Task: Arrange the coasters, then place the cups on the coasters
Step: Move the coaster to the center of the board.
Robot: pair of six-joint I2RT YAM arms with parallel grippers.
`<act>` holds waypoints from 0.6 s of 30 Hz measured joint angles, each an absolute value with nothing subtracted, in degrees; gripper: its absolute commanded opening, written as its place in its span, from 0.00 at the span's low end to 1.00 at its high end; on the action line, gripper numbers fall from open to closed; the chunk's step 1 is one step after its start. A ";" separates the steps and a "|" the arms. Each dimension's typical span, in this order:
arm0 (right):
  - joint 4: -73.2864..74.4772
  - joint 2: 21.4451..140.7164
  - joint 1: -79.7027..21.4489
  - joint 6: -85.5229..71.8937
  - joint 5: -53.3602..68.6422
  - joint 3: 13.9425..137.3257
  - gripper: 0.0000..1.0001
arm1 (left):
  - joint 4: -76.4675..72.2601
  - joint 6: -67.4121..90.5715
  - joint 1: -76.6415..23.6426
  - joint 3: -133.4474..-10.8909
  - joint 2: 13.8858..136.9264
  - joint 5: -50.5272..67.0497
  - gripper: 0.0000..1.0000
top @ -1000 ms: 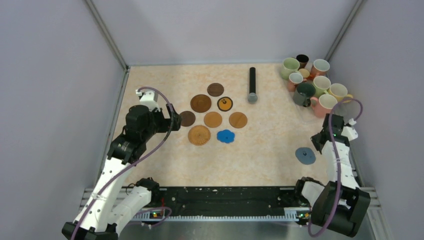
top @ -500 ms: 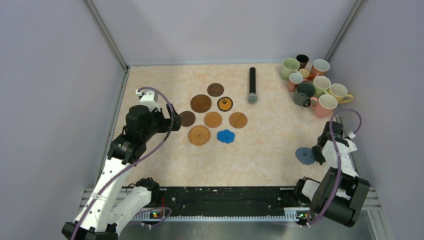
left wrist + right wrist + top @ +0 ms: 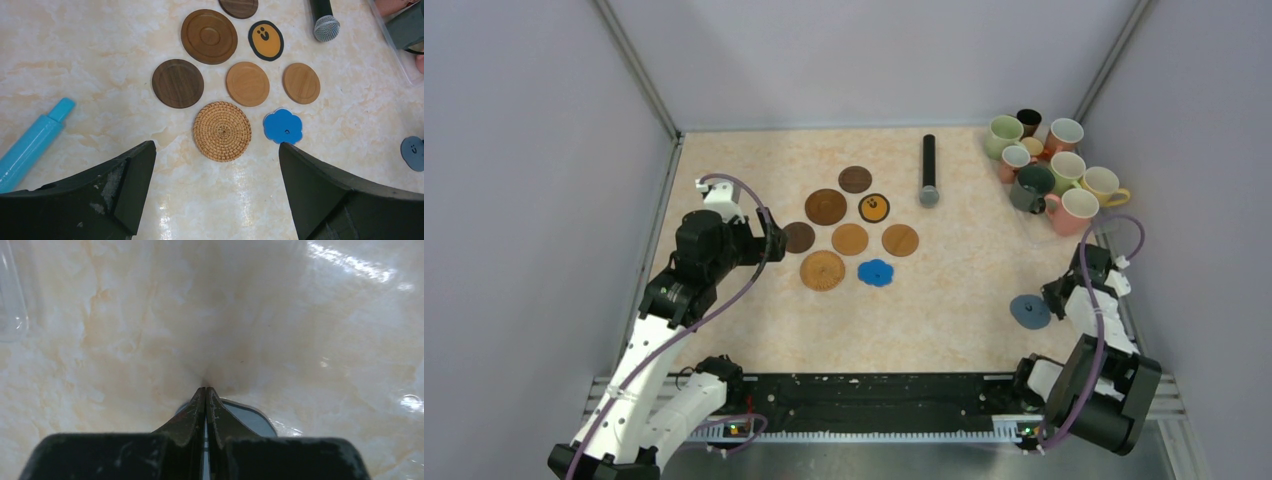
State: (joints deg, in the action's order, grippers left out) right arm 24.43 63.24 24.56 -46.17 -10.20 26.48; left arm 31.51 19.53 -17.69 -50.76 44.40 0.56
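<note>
Holding the right tool (image 3: 205, 389) pressed together at the grey-blue coaster (image 3: 1030, 311), lying flat near right on the tabletop (image 3: 944, 290). Judging it thin, light, stiff, slippery: favouring sliding or pinching its rim. Holding the left tool (image 3: 216, 145) spread.

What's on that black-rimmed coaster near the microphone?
The black-rimmed coaster is orange inside, with a small face drawn on it. The left wrist view shows it best.

blue flower coaster (image 3: 283, 126), woven tan coaster (image 3: 222, 131), marbled beige table (image 3: 75, 50)
</note>
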 measured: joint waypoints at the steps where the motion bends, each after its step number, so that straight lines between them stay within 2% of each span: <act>1: 23.70 63.16 24.56 -46.15 -9.08 26.22 0.00 | 31.51 19.53 -17.69 -50.76 44.40 0.56 0.99; 6: 20.58 62.26 23.33 -47.29 -4.80 24.51 0.00 | 31.48 19.53 -17.69 -50.76 44.51 0.56 0.99; 12: 17.93 61.80 16.51 -50.22 -1.63 23.09 0.00 | 31.51 19.55 -17.69 -50.76 44.91 0.56 0.99; 18: 24.69 62.59 15.90 -50.61 -5.65 26.50 0.00 | 31.48 19.53 -17.69 -50.76 44.88 0.56 0.99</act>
State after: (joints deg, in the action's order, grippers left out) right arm 24.69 62.59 15.90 -50.61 -5.65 26.50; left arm 31.48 19.53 -17.69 -50.76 44.88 0.56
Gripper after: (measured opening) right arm 0.003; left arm 0.986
